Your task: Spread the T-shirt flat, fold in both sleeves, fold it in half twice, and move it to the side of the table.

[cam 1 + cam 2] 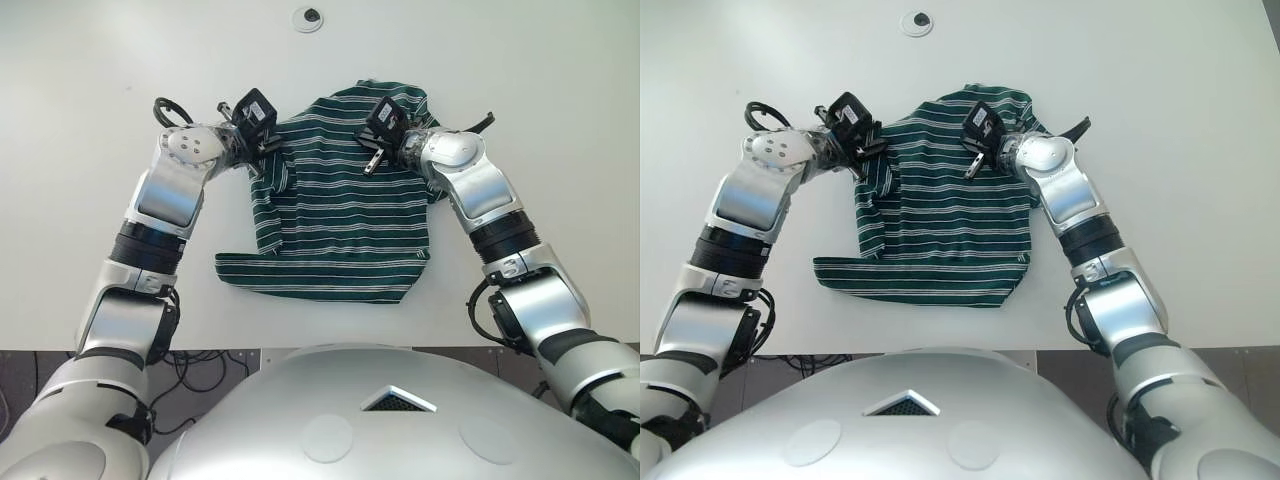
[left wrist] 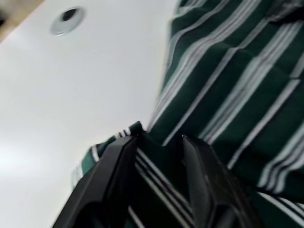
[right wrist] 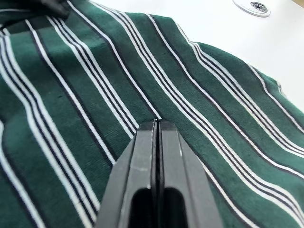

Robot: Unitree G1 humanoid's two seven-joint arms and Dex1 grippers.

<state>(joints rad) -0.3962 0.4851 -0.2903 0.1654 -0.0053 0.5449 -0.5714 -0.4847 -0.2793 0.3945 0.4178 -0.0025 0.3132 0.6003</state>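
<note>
My left gripper [image 2: 159, 137] sits at the upper left edge of the T-shirt [image 1: 340, 220], just left of centre in the left eye view. Its fingers [image 2: 118, 166] are spread apart, and striped cloth shows in the gap between them. I cannot tell whether they squeeze it. My right gripper [image 3: 155, 122] is over the shirt's upper right part. Its fingers [image 3: 142, 156] are pressed tight together, tips down at the cloth, with no fabric showing between them.

The T-shirt is dark green with thin white stripes and lies in the middle of the left eye view, between my two arms. It is not flat. Its left side is folded over onto the body in a narrow flap, the top bunches up toward the upper centre, and the bottom edge runs wider, reaching out toward the lower left.

The counter [image 1: 560, 80] is plain white. A round grey grommet [image 1: 308, 19] is set into it at the top centre, well apart from the shirt. Below the counter's near edge, dark cables [image 1: 190, 370] lie at the lower left.
</note>
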